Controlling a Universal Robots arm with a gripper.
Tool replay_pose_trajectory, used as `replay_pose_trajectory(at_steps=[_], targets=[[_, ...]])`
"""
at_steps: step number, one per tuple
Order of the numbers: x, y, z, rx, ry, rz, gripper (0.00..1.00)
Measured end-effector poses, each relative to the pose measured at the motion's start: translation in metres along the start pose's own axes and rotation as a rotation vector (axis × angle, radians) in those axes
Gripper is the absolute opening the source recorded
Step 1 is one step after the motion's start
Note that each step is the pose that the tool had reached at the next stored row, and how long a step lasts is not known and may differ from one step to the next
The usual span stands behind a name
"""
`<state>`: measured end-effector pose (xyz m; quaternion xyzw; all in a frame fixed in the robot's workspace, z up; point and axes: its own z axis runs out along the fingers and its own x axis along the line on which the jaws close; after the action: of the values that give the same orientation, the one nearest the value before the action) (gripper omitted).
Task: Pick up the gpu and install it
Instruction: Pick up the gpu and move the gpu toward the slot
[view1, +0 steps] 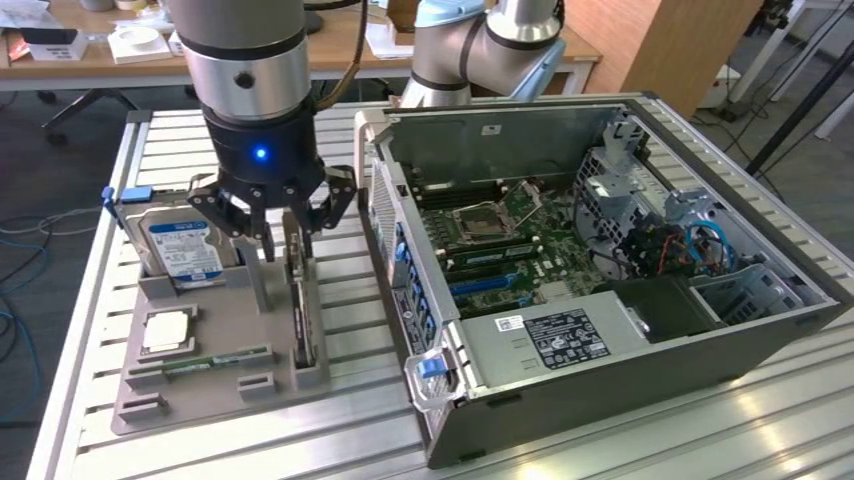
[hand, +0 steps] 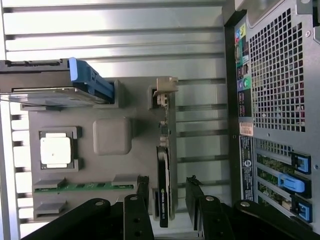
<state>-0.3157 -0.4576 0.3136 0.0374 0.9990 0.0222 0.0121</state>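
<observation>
The gpu (view1: 304, 322) is a thin dark card standing on edge in a slot of the grey holder tray (view1: 200, 390), with a pale metal bracket at its far end. In the wrist view the gpu (hand: 164, 167) appears edge-on like a blade. My gripper (view1: 283, 250) hangs just above its far half, open, with one finger on each side of the card. In the wrist view my gripper (hand: 167, 186) straddles the card, and a gap shows between the card and each of the fingers (hand: 142, 189).
The tray also holds a silver hard drive (view1: 180, 250), a square processor (view1: 167, 330) and a green memory stick (view1: 214, 360). The open computer case (view1: 601, 280) lies at the exterior view's right, its motherboard (view1: 521, 250) exposed. A second arm (view1: 467, 40) stands behind.
</observation>
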Motion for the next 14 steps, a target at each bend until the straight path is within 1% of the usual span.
replay_pose_trajectory(at_steps=[11,14], targets=[[0.0,-0.0009,0.0197,0.0,0.0,0.0,0.43],[0.0,-0.0009,0.0202,0.0002,0.0002,0.0,0.43]])
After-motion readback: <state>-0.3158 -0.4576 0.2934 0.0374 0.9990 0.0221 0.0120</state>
